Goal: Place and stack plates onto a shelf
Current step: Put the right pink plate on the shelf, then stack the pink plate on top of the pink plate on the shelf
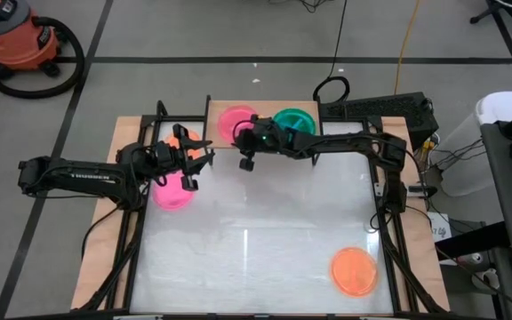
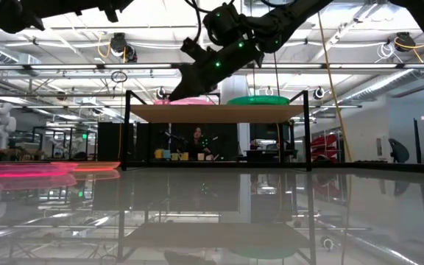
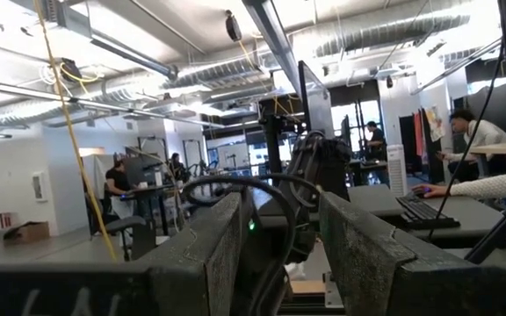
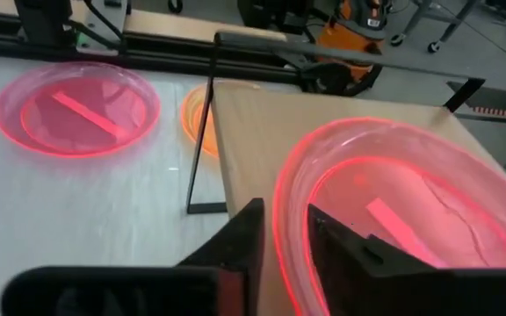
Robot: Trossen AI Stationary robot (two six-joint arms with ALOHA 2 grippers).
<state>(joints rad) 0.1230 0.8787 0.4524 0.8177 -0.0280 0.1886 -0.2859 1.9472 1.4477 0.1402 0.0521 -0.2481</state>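
The shelf (image 1: 265,133) stands at the table's far edge, with a wooden board (image 4: 253,132) on black legs. On the board lie a pink plate (image 1: 232,118) and a green plate (image 1: 293,119). My right gripper (image 4: 284,241) is at the pink plate's near edge, opening around its rim. My left gripper (image 1: 192,163) hovers open left of the shelf. It is above a second pink plate (image 1: 172,192) and an orange plate (image 4: 196,114), both lying on the table. Another orange plate (image 1: 354,270) lies near the table's near right corner. No blue plates show. My right gripper is letting go of the pink plate's near rim (image 4: 281,206), with one finger inside the plate and one outside. The fingers come slanting down from the table's right side. The plate lies on the shelf's board (image 2: 216,112), beside the green plate (image 2: 258,99).
Black frame rails run along the table's left and right edges. A keyboard (image 1: 376,108) lies behind the table's far right corner. The white table top (image 1: 265,213) is bare between the shelf and the near orange plate. People sit at desks in the room beyond.
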